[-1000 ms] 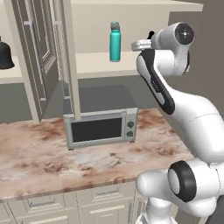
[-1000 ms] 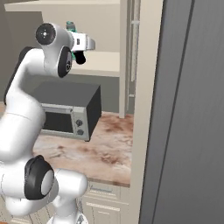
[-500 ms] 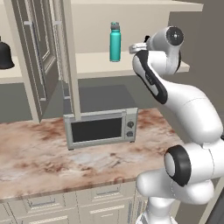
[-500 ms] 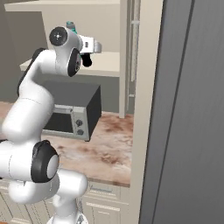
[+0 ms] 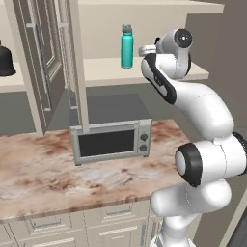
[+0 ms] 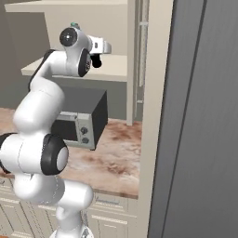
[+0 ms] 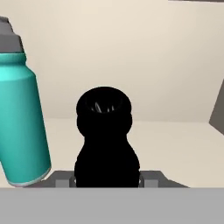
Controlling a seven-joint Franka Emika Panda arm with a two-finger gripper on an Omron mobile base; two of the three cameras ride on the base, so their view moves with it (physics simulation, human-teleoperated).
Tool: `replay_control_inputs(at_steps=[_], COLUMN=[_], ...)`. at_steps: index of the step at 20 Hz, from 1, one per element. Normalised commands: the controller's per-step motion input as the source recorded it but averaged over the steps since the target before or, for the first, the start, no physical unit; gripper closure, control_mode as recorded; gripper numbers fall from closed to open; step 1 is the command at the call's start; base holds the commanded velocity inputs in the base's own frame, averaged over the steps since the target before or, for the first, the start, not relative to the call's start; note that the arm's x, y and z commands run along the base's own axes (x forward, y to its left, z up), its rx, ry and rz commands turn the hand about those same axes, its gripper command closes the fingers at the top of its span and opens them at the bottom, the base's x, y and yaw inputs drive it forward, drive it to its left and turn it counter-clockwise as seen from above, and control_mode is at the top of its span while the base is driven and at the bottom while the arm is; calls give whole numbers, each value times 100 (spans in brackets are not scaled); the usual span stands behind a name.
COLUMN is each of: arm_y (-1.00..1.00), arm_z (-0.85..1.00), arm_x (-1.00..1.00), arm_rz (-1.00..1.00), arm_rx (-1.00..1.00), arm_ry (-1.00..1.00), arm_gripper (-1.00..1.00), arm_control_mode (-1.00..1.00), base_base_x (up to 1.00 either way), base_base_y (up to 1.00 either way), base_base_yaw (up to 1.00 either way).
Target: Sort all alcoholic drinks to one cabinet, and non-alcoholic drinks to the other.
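Cabinet shelf (image 5: 106,72), open, above the microwave (image 5: 111,141) on the tabletop (image 5: 43,169), with the arm raised to shelf height. Teal bottle (image 5: 127,46) stands upright on the shelf, just left of the gripper (image 6: 96,60). Small black cola bottle (image 7: 105,140), seen from the hand, sits clamped between the narrowly set jaws, long axis roughly upright. Judged next: bare shelf right of the teal bottle lies directly ahead for set-down.
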Motion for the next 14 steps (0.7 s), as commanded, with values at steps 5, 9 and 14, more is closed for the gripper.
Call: replay_control_inputs(at_steps=[5, 9, 14], arm_y=[0, 0, 0], arm_z=[-21, -36, -45], arm_x=[53, 35, 14], arm_rz=[-1, 0, 0], arm_rx=[0, 0, 0], arm_ry=[2, 2, 4], arm_gripper=[100, 100, 100], arm_control_mode=[-100, -100, -100], base_base_x=[0, 0, 0], base_base_y=[0, 0, 0], base_base_yaw=[0, 0, 0])
